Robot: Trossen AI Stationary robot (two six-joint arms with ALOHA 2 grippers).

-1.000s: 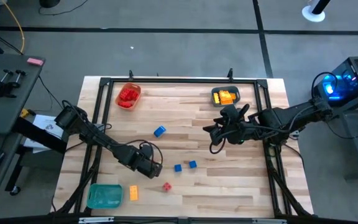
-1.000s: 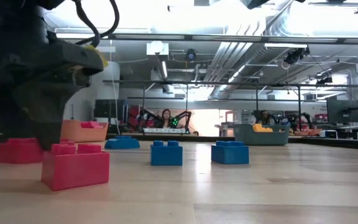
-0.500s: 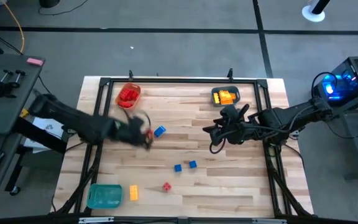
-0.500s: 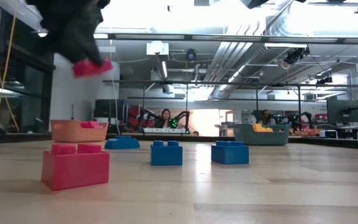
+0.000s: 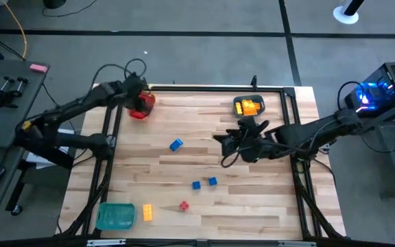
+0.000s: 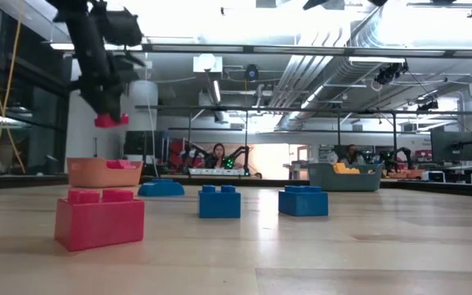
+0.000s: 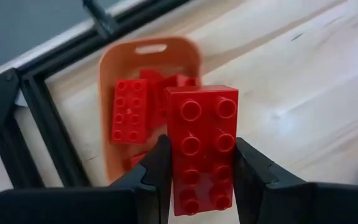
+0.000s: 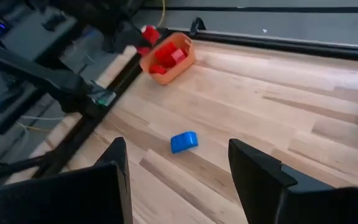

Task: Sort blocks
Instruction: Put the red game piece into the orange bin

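**Red brick held over the orange tray**

Left gripper (image 7: 199,180) is up at the far left corner of the table (image 5: 252,206), fingers pinching a red brick (image 7: 201,149) by its long sides, studs facing the wrist cam. It hangs above the orange tray (image 5: 141,105), not touching it; the low view shows the brick (image 6: 110,120) in the air over the tray (image 6: 103,172). The tray already has several red bricks (image 7: 128,111) in it.

Right gripper (image 5: 219,140) sits over the table's right-centre, near the grey tray (image 5: 248,106) w/ yellow bricks (image 5: 249,107). Its fingers are spread apart w/ nothing between them, per the right wrist view.

Loose on the table:
- a blue brick (image 5: 176,145) near the middle, between the two arms
- two small blue bricks (image 5: 196,184) and (image 5: 212,181) just beside each other, nearer the front
- a red brick (image 5: 184,205) close to the front edge
- a yellow brick (image 5: 147,213) just beside the green tray (image 5: 115,217) at the front left corner

People show far off in the room behind, low view.
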